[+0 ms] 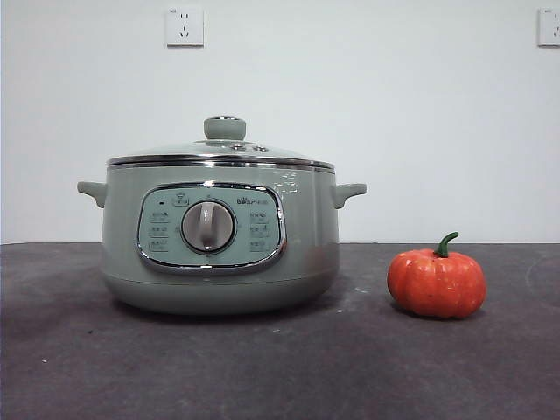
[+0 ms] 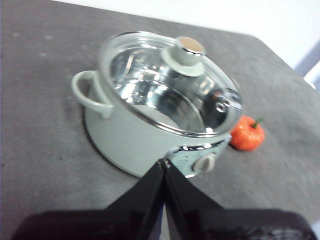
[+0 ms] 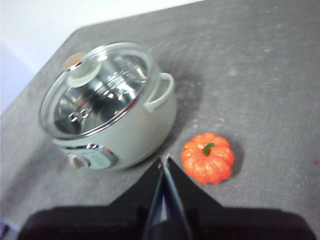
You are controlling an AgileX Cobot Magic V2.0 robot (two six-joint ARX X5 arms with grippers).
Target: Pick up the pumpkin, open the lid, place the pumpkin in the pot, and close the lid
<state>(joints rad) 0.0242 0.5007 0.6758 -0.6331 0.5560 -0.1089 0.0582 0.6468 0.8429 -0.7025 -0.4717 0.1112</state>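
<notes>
Neither arm enters the front view; only the wrist views show them. Left gripper (image 2: 164,167) hangs above the table on the pot's side away from the pumpkin, its two black jaws pressed together with nothing between. Right gripper (image 3: 164,165) hangs above the table well away from the pumpkin, jaws likewise pressed together and empty. Both wrist views are soft and blurred; the panel markings cannot be read there.

Electric pot (image 1: 219,254): pale sage green, smooth, round-bodied, two small looped side handles, chrome-framed control panel with a grey dial (image 1: 208,227). Panel icons too small to read. Shiny metal inner bowl shows through the lid in the wrist views.

Glass lid (image 1: 166,150): clear dome, chrome rim, pale green knob, seated on the pot. From the front only its shallow profile shows.

Toy pumpkin (image 1: 437,283): orange-red, ribbed, glossy, curved green stem. Stands upright on the table, near the pot but apart from it, on the dial's right in the front view.

Table (image 1: 280,376): dark grey, matte, mottled. Two wall sockets (image 1: 185,26) on the white wall, one cut off at the frame edge.
</notes>
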